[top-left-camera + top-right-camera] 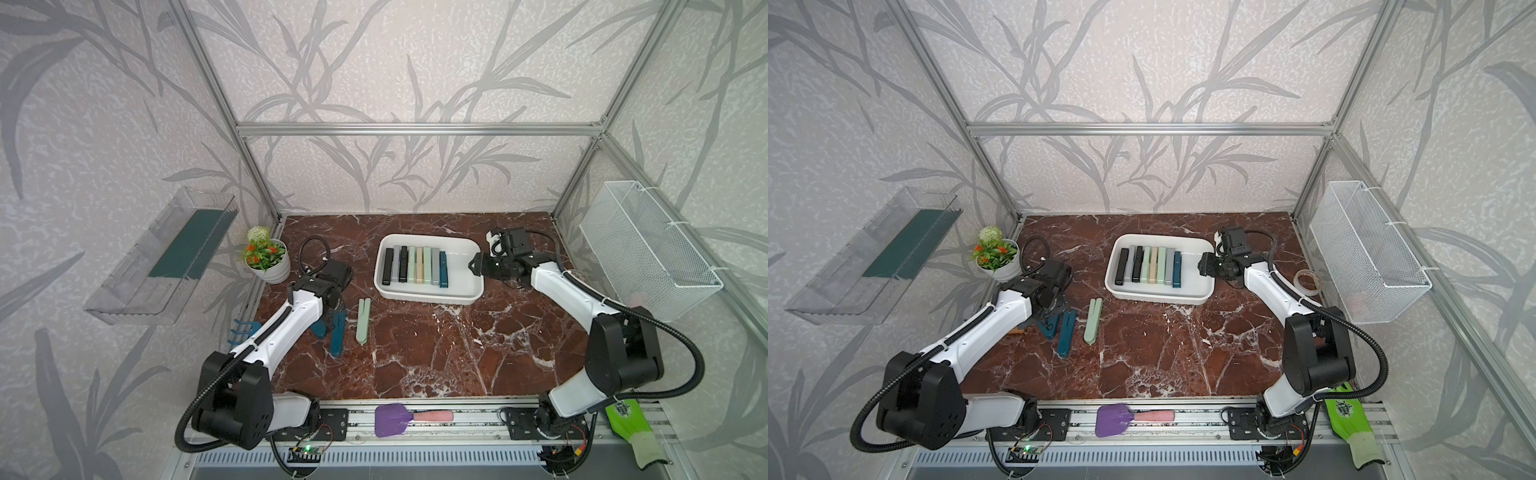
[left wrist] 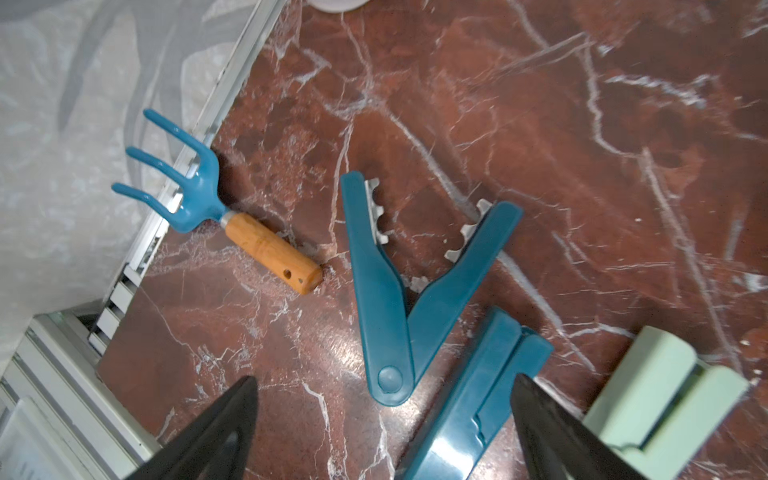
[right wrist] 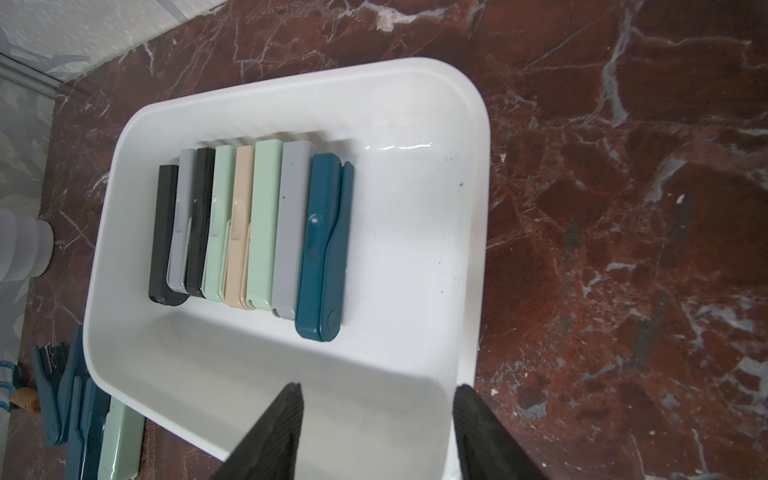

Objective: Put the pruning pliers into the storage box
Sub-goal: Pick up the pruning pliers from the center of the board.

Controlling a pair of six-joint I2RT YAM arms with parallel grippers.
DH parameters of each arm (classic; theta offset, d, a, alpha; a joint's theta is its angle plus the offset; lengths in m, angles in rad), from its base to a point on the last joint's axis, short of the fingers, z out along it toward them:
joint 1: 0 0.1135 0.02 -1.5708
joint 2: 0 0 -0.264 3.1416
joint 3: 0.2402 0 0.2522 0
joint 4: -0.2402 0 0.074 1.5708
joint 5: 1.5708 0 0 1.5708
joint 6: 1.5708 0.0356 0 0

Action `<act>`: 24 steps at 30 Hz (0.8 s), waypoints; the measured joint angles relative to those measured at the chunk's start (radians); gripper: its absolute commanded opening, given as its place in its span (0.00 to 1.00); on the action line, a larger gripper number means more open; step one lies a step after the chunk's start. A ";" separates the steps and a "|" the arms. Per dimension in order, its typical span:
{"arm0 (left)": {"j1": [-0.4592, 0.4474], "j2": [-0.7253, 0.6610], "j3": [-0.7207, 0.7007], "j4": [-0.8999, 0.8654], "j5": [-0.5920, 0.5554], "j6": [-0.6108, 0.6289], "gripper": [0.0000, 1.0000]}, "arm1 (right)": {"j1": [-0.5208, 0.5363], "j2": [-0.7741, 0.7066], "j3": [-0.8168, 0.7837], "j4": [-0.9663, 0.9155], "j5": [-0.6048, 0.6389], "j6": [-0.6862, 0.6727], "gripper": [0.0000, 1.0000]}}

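Eight pliers (image 3: 249,232) lie side by side in your white box (image 3: 478,166). Three more rest on the table (image 1: 457,353): a splayed teal pair (image 2: 390,291), a closed teal pair (image 2: 478,395) and a pale green pair (image 2: 665,395). Your left gripper (image 2: 384,380) gapes wide above both teal pairs. Your right gripper (image 3: 378,387), jaws parted and empty, hovers at the box's rim.

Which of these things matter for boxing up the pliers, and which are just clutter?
For the job: storage box, eight pliers inside it, pale green pliers, closed teal pliers, open teal pliers.
Just lying about: garden fork, potted plant, purple spatula, green glove, wire basket, clear wall tray.
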 measured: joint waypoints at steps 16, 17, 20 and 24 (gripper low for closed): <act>0.091 0.254 0.007 0.190 0.153 0.022 0.95 | 0.000 0.000 0.000 0.001 0.003 -0.003 0.65; 0.091 0.263 0.007 0.195 0.155 0.024 0.95 | 0.000 0.000 0.000 0.001 0.003 -0.003 0.65; 0.095 0.280 0.007 0.194 0.151 0.026 0.95 | 0.000 0.000 0.000 0.001 0.004 -0.003 0.65; 0.102 0.275 0.007 0.194 0.151 0.026 0.95 | 0.000 0.007 0.007 0.001 0.007 -0.003 0.65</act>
